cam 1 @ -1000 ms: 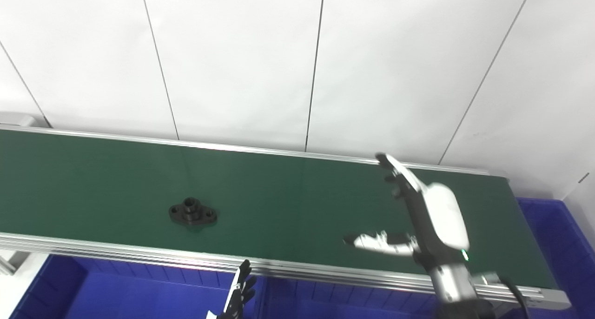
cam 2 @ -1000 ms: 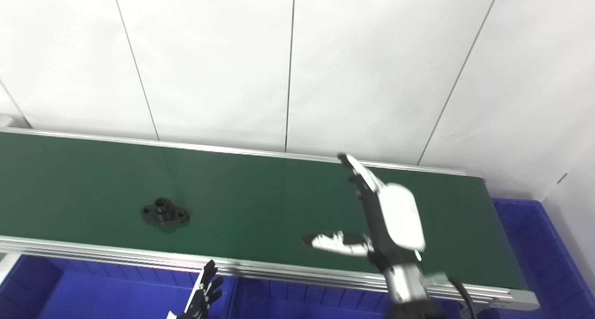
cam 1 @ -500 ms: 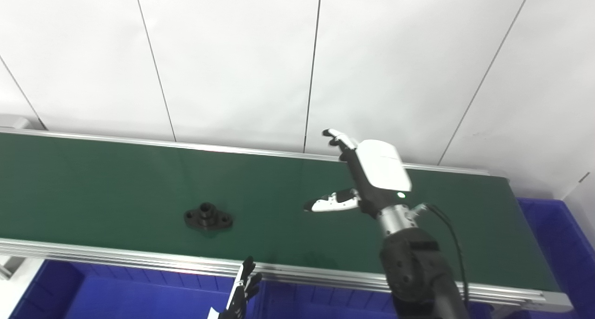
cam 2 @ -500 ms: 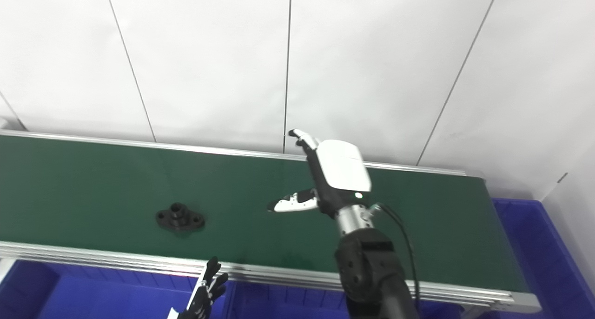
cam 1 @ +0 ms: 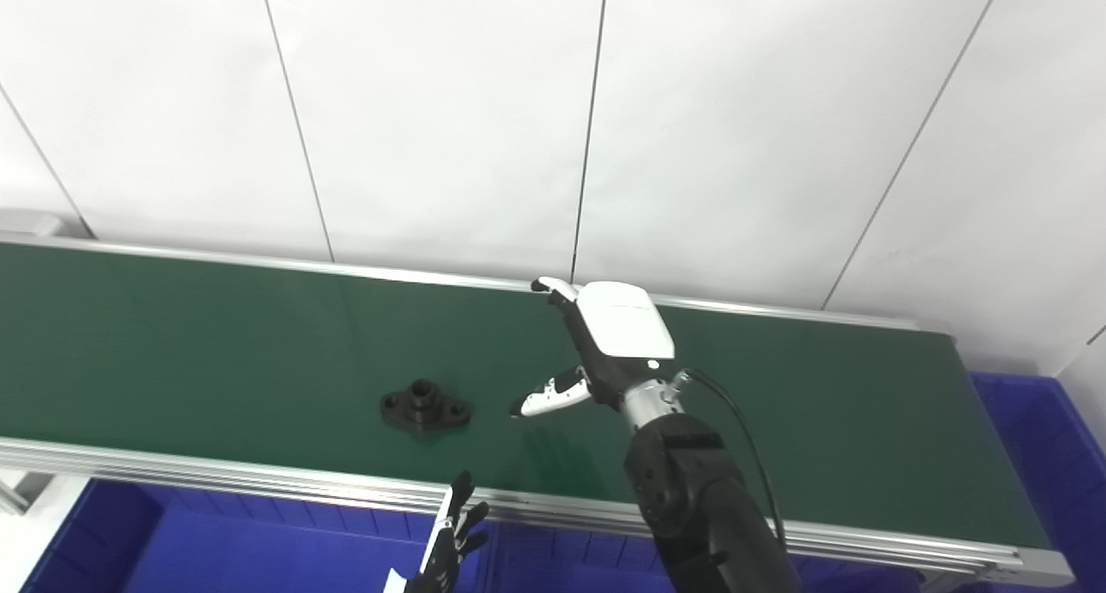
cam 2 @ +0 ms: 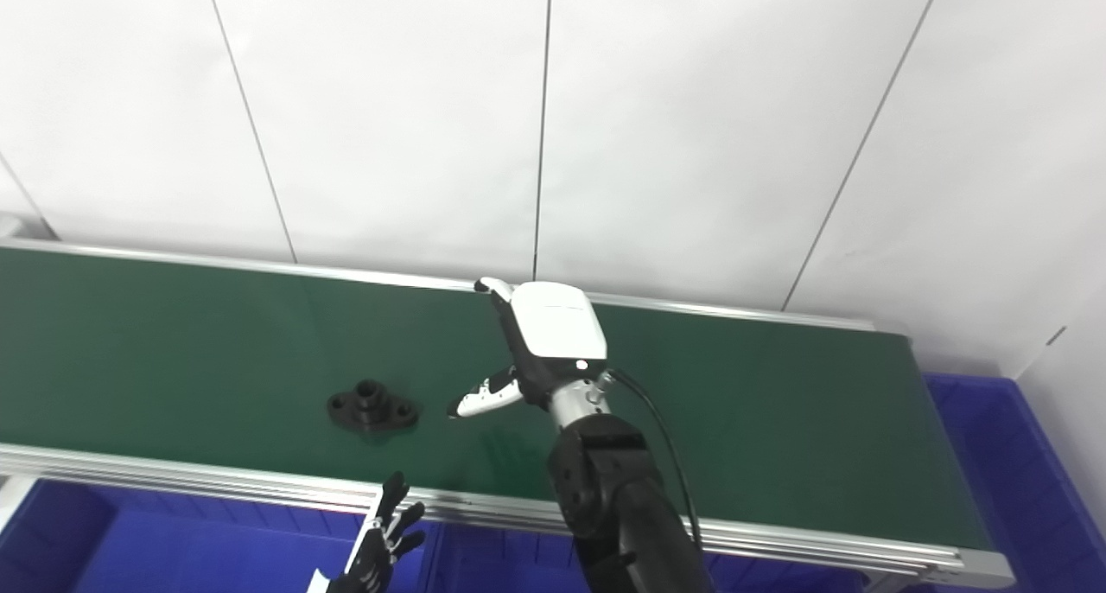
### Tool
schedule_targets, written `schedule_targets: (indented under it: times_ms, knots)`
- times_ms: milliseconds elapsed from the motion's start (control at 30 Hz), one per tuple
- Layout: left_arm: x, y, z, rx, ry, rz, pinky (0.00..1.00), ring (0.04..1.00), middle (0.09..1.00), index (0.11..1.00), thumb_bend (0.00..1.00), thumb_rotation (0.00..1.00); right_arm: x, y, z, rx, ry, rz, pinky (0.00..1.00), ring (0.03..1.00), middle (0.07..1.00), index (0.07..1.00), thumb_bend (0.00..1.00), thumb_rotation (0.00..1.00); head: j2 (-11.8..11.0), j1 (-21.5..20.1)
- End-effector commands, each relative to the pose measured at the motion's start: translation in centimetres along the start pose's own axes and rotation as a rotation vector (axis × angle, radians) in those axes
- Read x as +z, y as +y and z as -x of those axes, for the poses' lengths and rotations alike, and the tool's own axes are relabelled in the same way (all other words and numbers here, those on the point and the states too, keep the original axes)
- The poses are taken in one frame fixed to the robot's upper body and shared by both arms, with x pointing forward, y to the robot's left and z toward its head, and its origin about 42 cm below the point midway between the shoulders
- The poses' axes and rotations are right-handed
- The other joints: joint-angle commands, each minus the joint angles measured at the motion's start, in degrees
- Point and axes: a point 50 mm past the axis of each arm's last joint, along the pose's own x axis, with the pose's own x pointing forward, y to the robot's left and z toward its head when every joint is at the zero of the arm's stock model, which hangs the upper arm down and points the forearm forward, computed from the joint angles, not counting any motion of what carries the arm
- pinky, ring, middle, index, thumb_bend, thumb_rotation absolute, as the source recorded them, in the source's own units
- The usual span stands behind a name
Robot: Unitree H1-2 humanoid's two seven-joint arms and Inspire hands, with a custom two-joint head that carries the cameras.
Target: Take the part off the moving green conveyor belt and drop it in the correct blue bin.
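Observation:
A black flanged part (cam 1: 426, 406) with a raised centre hub lies on the green conveyor belt (cam 1: 173, 342), near its front edge; it also shows in the right eye view (cam 2: 372, 409). My right hand (cam 1: 596, 347) is open above the belt, just right of the part, thumb pointing toward it, not touching it. My left hand (cam 1: 449, 548) is low at the bottom edge, in front of the belt over a blue bin, fingers spread and empty.
Blue bins sit below the belt's front rail (cam 1: 259, 550) and at the belt's right end (cam 1: 1028, 429). A silver rail (cam 1: 259, 481) runs along the belt's front edge. A white panelled wall stands behind.
The part has ridden the belt to the right. My right hand has swung left and forward over the belt, from the right end to close beside the part.

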Motion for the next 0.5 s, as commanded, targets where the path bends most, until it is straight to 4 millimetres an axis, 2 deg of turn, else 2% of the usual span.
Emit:
schedule_targets:
  times_ms: [0,233,333,400,467]
  knots:
    - [3.6,-6.0,-1.0,0.001,-0.093,0.169,0.87,0.925,0.996,1.000,0.78,0.81,1.5,-1.7,-1.4,-0.068,-0.023,0.010,0.44,0.624,0.773,0.835,1.00,0.32,0.2,0.3]
    - [4.3,-6.7,-0.9,0.005,-0.095,0.181,0.87,0.928,0.996,1.000,0.83,0.81,1.7,-0.2,-2.5,-0.009,0.004,0.034,0.36,0.539,0.712,0.808,1.00,0.34,0.9,1.1]
    - [4.4,-6.9,-0.7,0.018,-0.102,0.174,0.85,0.918,0.988,1.000,0.84,0.81,1.8,0.4,-2.9,0.013,0.014,0.014,0.35,0.542,0.719,0.807,1.00,0.34,1.2,1.6]
    - [4.5,-7.0,-0.6,0.023,-0.100,0.166,0.84,0.910,0.984,1.000,0.85,0.82,1.9,0.8,-3.1,0.036,0.025,-0.052,0.36,0.542,0.715,0.807,1.00,0.33,1.3,1.7]
    - [4.6,-7.1,-0.6,0.027,-0.104,0.158,0.82,0.906,0.982,1.000,0.86,0.83,2.2,1.1,-3.2,0.041,0.030,-0.103,0.34,0.501,0.666,0.799,1.00,0.33,1.3,1.8]
